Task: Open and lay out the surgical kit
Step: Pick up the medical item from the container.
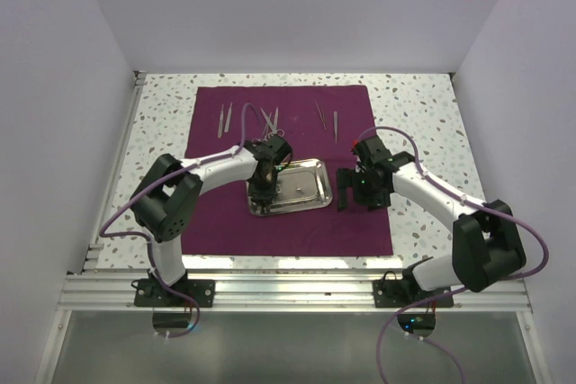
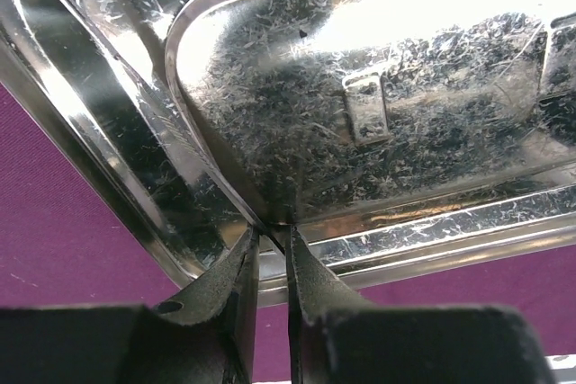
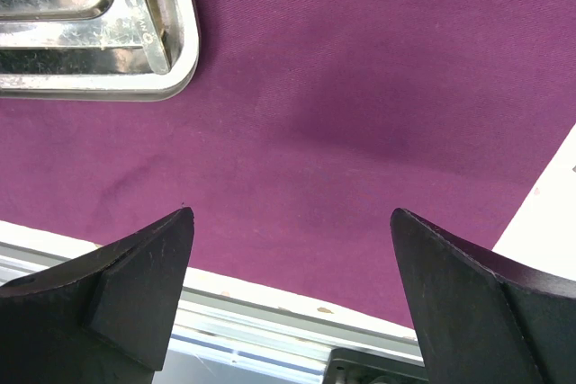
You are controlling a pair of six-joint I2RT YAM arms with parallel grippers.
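Note:
The dark purple cloth lies spread flat on the table. Several thin silver instruments lie in a row along its far edge: tweezers, scissors and forceps, and others. The shiny steel tray sits mid-cloth. My left gripper is over the tray's left part. In the left wrist view it is shut, tips at the tray's inner wall, with the end of a thin silver instrument between them. My right gripper is open and empty just right of the tray, low over the cloth; the tray's corner shows there.
The speckled white table shows around the cloth. White walls close in the left, right and back. A metal rail runs along the near edge, where both arm bases are bolted. The cloth's right edge and bare table show in the right wrist view.

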